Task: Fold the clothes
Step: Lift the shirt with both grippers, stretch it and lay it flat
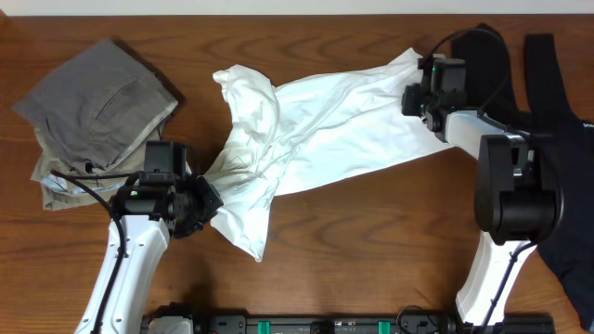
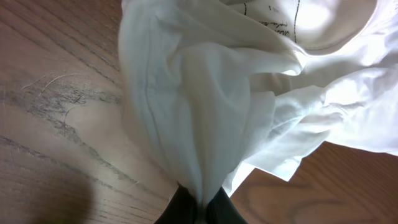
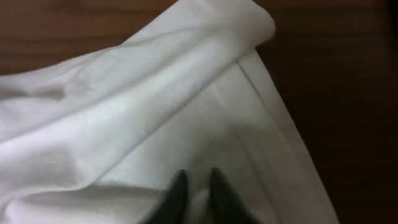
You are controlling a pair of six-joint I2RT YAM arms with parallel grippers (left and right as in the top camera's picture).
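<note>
A white T-shirt (image 1: 316, 125) lies stretched and rumpled across the middle of the table, from lower left to upper right. My left gripper (image 1: 210, 204) is shut on a bunched part of its lower left end. The left wrist view shows the cloth (image 2: 205, 93) gathered into the closed black fingers (image 2: 186, 211), with a small dark print (image 2: 283, 25) above. My right gripper (image 1: 414, 100) is at the shirt's upper right corner. In the right wrist view its fingers (image 3: 177, 186) are closing on a small fold of the white fabric (image 3: 155, 106) near the hem.
Folded grey trousers (image 1: 97, 97) sit at the far left on top of khaki ones (image 1: 56, 181). A long black garment (image 1: 557, 102) lies along the right edge, behind and beside the right arm. Bare wood shows along the front.
</note>
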